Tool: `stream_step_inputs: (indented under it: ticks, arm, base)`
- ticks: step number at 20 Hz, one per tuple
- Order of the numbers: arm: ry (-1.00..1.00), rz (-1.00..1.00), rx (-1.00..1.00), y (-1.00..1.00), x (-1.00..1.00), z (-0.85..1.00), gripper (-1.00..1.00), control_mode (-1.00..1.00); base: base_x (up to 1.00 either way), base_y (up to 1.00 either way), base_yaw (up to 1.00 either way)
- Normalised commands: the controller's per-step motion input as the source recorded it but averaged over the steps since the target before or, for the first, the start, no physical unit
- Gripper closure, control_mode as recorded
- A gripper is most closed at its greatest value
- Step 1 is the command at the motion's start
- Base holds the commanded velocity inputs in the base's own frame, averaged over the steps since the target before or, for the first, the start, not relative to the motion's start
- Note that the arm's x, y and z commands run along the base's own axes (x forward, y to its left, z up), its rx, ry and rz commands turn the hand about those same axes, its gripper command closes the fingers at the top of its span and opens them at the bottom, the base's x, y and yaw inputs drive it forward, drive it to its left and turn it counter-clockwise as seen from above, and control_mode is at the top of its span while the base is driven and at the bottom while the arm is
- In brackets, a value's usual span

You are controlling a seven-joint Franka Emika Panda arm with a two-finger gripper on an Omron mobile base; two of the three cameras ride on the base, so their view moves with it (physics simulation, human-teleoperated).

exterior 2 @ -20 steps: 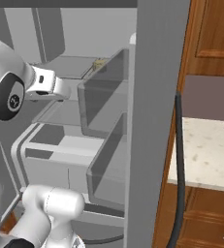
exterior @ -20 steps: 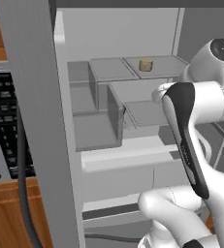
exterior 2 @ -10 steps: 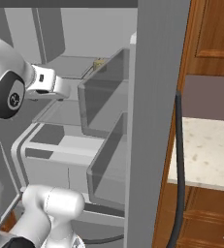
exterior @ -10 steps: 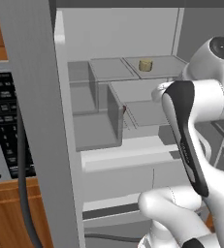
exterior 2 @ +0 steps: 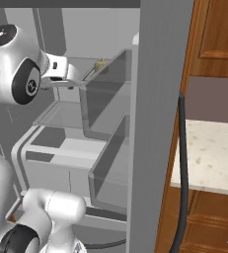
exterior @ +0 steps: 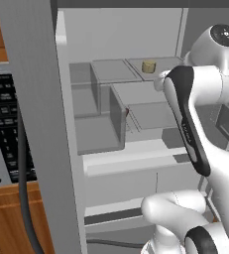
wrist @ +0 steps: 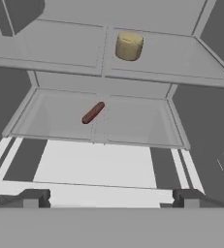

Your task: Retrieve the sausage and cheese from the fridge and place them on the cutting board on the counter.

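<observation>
We are looking into the open fridge (exterior: 126,44). It is grey inside, with flat shelves and see-through bins.

The cheese (wrist: 129,45) is a small, pale yellow, round chunk. It stands on a high shelf (wrist: 147,60) near the back of the fridge. In the left base view the cheese (exterior: 148,66) sits far back, just past the bend of our white arm (exterior: 195,94). In the right base view we can see a little bit of it (exterior 2: 100,64), just above the edge of a clear door bin (exterior 2: 105,99).

The sausage (wrist: 93,113) is thin, short and reddish brown. It lies flat on the shelf below the cheese, in a shallow clear tray (wrist: 60,121). It lies at a slant, near the middle of the tray. It is in front of the cheese and a bit to the side in the hand view. It does not touch the cheese.

Our end effector (wrist: 111,197) is spread wide. Its two dark fingertips (wrist: 33,197) stand far apart, and nothing is between them. It hangs in front of the tray, apart from the sausage and well apart from the cheese.

In the right base view, the fridge door stands open, and past it, away from the cheese, is a beige speckled surface (exterior 2: 209,158) over brown wooden cabinets (exterior 2: 214,222).
</observation>
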Motion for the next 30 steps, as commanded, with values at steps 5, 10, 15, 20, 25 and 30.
stream_step_inputs:
  ticks: [5,10,15,20,25,30]
  arm:
    - [0.0,0.0,0.0,-0.07,0.55,0.03,-1.0,-1.0]
    - [0.0,0.0,0.0,-0.14,0.64,0.0,-1.0,-1.0]
    - [0.0,0.0,0.03,-0.11,0.67,0.0,-1.0,-1.0]
    - [0.0,0.0,0.02,-0.16,0.67,-0.06,-1.0,-1.0]
    - [0.0,0.0,0.02,-0.15,0.53,-0.05,-1.0,-1.0]
    - [0.0,0.0,0.01,-0.1,0.55,-0.11,-1.0,-1.0]
  base:
    - [0.0,0.0,0.0]
    - [0.0,0.0,0.0]
    - [0.0,0.0,0.0]
    - [0.0,0.0,0.0]
    - [0.0,0.0,0.0]
    - [0.0,0.0,0.0]
